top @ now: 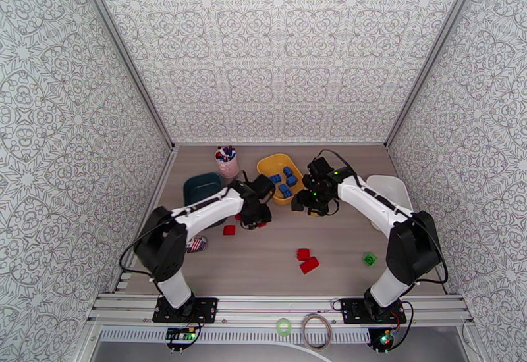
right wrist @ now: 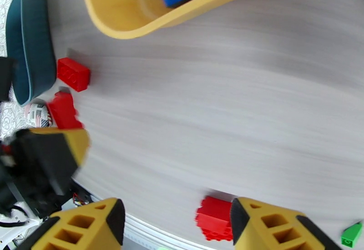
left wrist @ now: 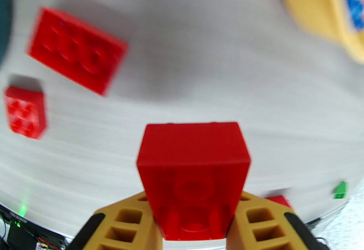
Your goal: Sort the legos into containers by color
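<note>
Beside the near-left corner of the yellow tray (top: 271, 163), toward the tabletop's far edge, your left gripper (left wrist: 194, 214) is clamped on a red lego (left wrist: 193, 164), glossy, smooth-sided and blocky. Your right gripper (right wrist: 177, 228) hangs with its fingers apart, nothing between them. Blue legos (top: 284, 182) lie in the yellow tray. Two loose red legos (top: 306, 259) and a green lego (top: 369, 259) sit nearer the tabletop's near edge.

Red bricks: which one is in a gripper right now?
The red brick clamped in the left gripper; the other red bricks lie loose on the table.
</note>
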